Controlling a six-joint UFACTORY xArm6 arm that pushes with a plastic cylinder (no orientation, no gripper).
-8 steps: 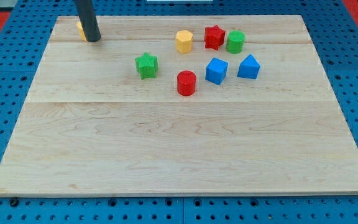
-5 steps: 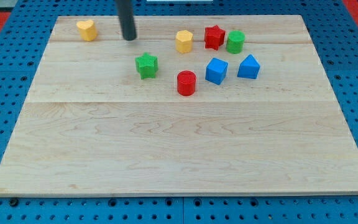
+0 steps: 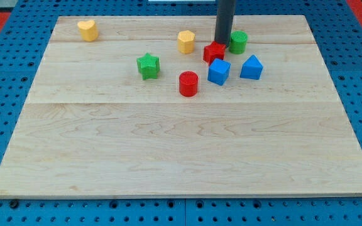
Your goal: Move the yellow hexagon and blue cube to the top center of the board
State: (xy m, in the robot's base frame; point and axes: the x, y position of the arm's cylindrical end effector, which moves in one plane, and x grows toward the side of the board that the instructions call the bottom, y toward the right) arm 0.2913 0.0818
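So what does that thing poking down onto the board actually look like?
It is a plain, straight rod, dark grey to black, round like a pipe, entering from the view's top. No cables, markings or fingers show. My tip is its blunt lower end, by the red star.

Blue pegboard [image 3: 5,69] around wooden board [image 3: 181,150]

setting: lab bench | evidence: blue pegboard [image 3: 5,75], wooden board [image 3: 181,144]
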